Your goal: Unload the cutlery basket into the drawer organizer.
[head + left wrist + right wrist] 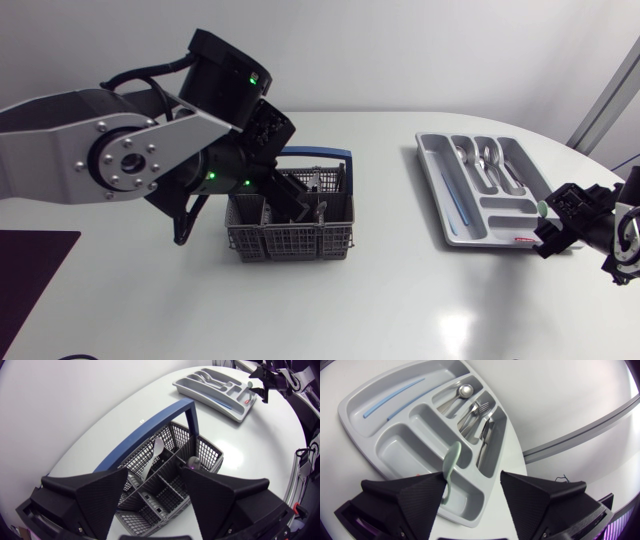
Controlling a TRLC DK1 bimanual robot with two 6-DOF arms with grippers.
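My right claw [472, 475] is spread open, with a pale green spoon [452, 462] leaning on one side of it over the tray [395, 447], its lower end hidden. My left claw [154, 474] hangs open above the basket [210, 454]; the cutlery inside is hard to make out.

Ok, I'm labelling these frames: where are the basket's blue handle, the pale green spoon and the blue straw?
blue handle [146, 435]: left wrist view, middle of the bar.
pale green spoon [453, 457]: right wrist view, its broad end.
blue straw [394, 396]: right wrist view, mid-length.
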